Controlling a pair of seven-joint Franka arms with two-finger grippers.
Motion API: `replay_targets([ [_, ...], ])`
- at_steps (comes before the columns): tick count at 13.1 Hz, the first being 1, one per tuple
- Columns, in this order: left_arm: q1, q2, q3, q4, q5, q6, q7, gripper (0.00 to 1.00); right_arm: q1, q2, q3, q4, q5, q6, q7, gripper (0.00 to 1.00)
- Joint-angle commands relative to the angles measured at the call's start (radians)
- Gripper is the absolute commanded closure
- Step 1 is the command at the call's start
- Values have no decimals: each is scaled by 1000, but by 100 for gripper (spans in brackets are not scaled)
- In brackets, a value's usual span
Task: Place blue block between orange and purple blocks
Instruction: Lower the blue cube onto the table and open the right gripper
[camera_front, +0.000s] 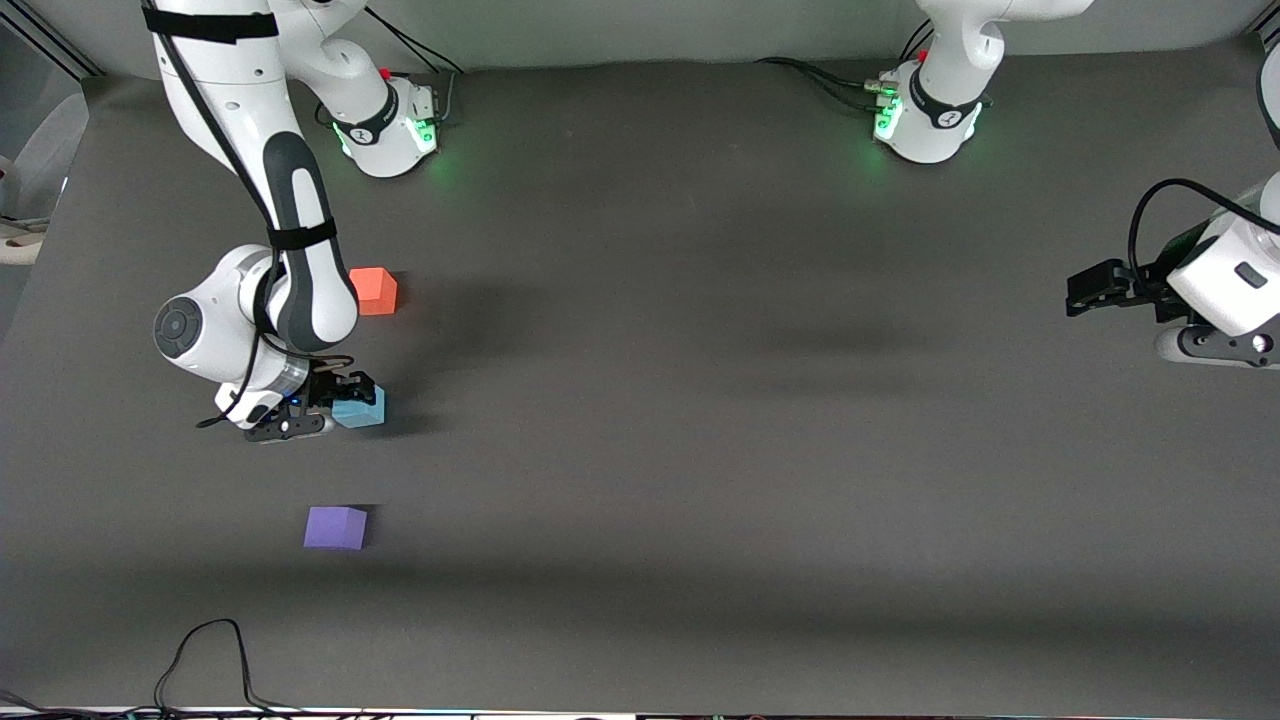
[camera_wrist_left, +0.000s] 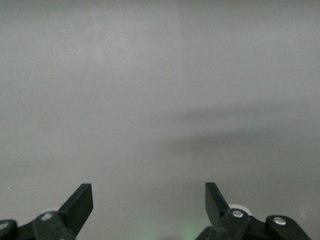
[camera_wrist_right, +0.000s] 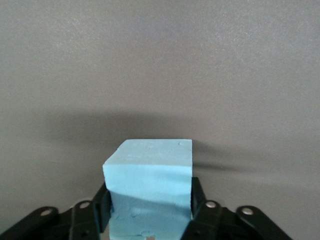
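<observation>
From my left wrist camera I see only the left gripper (camera_wrist_left: 149, 204) and bare grey table (camera_wrist_left: 160, 90). Its 2 black fingers (camera_wrist_left: 80, 202) stand wide apart with nothing between them. A soft shadow band (camera_wrist_left: 235, 127) crosses the table ahead of them.

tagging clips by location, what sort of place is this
Probably a robotics lab bench: two fixed arms on a dark mat, loose cables, and only foam cubes. The right claw is opening around the blue block; the left claw waits, open.
</observation>
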Motion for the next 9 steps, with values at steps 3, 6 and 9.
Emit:
replay_targets([
  [3, -8, 21, 9, 24, 2, 6, 9, 0, 9, -16, -12, 23, 37, -2, -11, 0],
  [6, -8, 25, 9, 23, 0, 6, 9, 0, 11, -80, -46, 61, 14, -68, -10, 0],
  [9, -8, 23, 9, 24, 0, 9, 9, 0, 11, -85, -112, 214, -59, -264, 8, 0],
])
